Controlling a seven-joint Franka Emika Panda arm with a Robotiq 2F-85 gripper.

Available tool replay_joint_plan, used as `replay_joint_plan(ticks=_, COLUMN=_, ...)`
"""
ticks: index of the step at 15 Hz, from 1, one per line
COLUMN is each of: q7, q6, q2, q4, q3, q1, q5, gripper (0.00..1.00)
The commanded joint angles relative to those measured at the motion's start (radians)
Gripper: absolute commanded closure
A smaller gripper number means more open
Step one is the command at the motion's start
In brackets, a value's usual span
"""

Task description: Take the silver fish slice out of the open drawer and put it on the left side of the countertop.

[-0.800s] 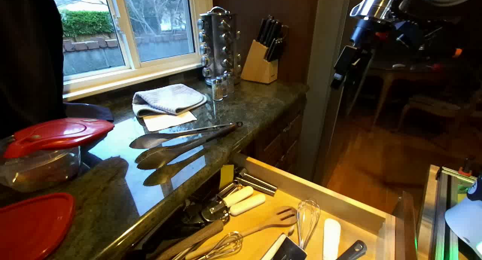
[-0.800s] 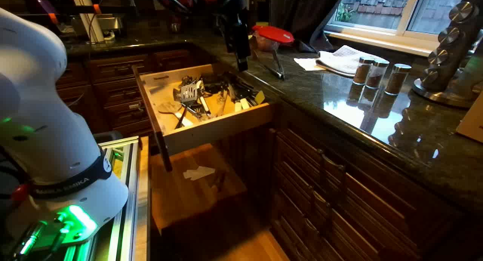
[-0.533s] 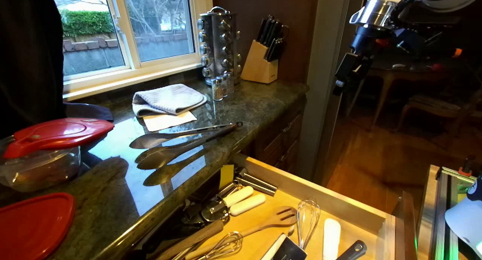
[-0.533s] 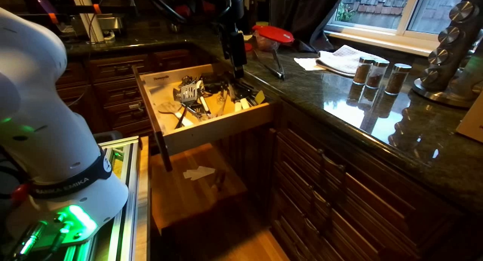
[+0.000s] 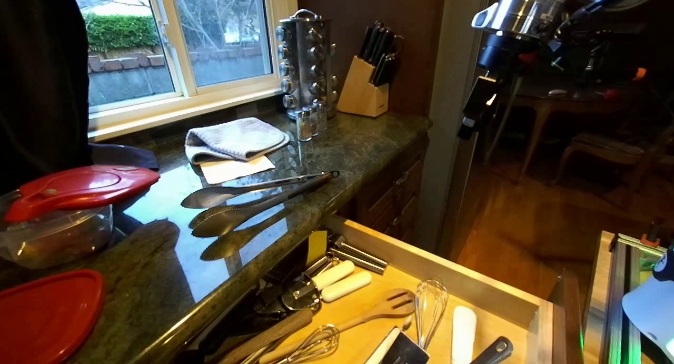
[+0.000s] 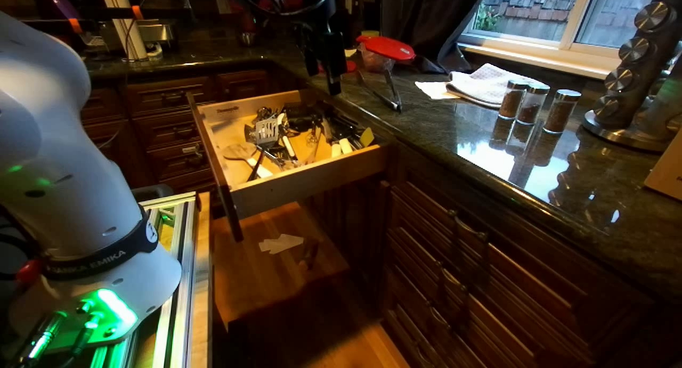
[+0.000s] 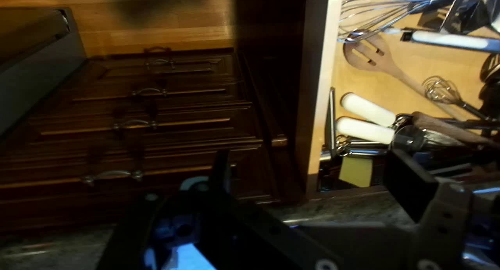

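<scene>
Shifting since the earlier frame, the end effector is now standing slightly lower in an exterior view, appearing near the edge of the table. The slice is lying inside the drawer, its slotted blade exposed and other utensils crowding beside it; its handle is not resolving clearly. Retrieval is awaiting a grasp. Assessment: the blade is looking like thin metal, so the slice will probably be handling as light, stiff and not fragile, with smooth faces liable to be slipping if pinched. Handle, close to the neck, is seeming the sounder hold; neighbouring utensils may be snagging the slots on lifting.

In an exterior view, the end effector is showing slightly further left and lower than before, touching nothing visible. Tongs and a cloth are lying on the table, unmoved. The slice is lying in the drawer.

In the wrist view, the fingers are standing wide apart with nothing held between them. A spoon and a whisk are lying in the drawer; the slice is lying among them.
</scene>
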Motion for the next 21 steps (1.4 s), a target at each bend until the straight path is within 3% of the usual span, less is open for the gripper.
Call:
replay_joint_plan(ticks=1, q7=-0.018, q6=-0.010, q2=0.069, q4=0.050, q3=0.085, q1=0.117, q5=0.006, gripper=0.00)
replay_joint_plan(ticks=5, q7=-0.079, q6=0.024, q2=0.150, q4=0.084, q3=0.149, q1=0.229, q5=-0.004, gripper=0.00)
replay_joint_plan(ticks=14, q7=-0.453, q6=0.149, q2=0.329, q4=0.124, q3=0.137, q1=0.396, q5=0.041, gripper=0.00)
replay_joint_plan(ticks=15, q7=-0.369, q6=0.131, q2=0.296, q4=0.109, q3=0.154, q1=0.356, q5=0.011, gripper=0.00)
replay_joint_plan(ticks=21, q7=-0.430, q6=0.140, q2=0.322, q4=0.125, q3=0.152, q1=0.380, q5=0.021, gripper=0.00)
